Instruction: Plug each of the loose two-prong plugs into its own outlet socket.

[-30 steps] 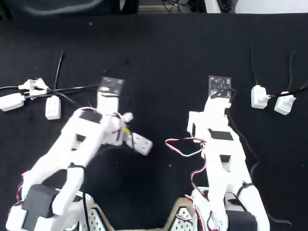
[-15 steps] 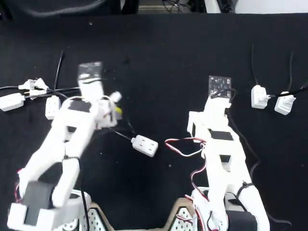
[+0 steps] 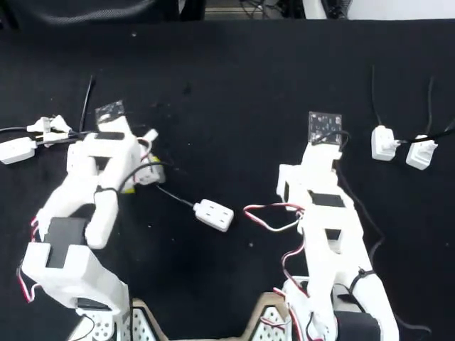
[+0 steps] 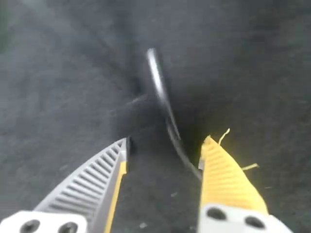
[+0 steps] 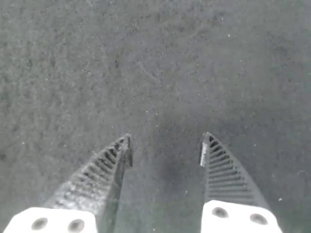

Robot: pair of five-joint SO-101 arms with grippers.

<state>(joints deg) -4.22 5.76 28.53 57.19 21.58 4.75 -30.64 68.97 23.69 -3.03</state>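
Left pincer (image 4: pixel 164 145) and right pincer (image 5: pixel 165 143) are spread and empty; the left straddles a cord (image 4: pixel 163 102). 1 socket (image 3: pixel 214 214) lies alone with nothing plugged in, so most of the plugging seems undone.

Nothing legible appeared anywhere: no words, numbers, labels or signs could be read. The small dark square board on the left arm's wrist (image 3: pixel 110 111) and the matching dark square board on the right arm's wrist (image 3: pixel 324 127) carried scattered pale specks in the high view, too small to tell whether any of them was print.
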